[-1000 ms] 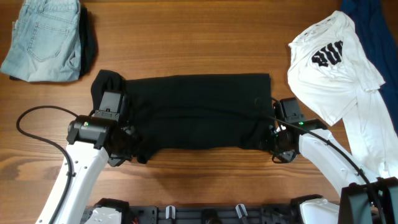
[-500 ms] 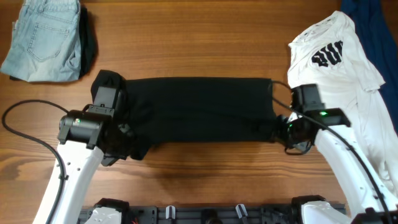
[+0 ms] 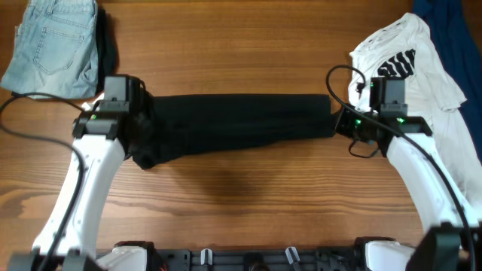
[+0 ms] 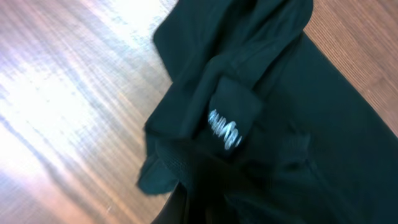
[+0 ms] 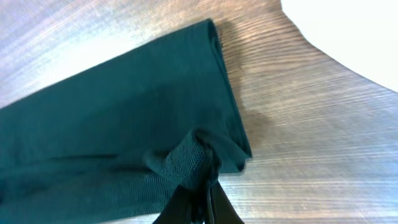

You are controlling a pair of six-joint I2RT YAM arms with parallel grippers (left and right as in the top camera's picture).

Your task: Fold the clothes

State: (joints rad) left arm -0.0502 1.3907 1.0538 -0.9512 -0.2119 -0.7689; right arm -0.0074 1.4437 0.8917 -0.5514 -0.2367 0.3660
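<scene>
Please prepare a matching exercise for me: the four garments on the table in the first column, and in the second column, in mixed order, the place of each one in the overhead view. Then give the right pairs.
Garments
1. black shirt
2. light-blue jeans
3. white tee with black print
4. navy garment

Places in the overhead view
A. top right corner
B. top left corner
C. across the middle, a long band from left to right
D. right side, next to the navy one

Pairs: 1-C, 2-B, 3-D, 4-A
</scene>
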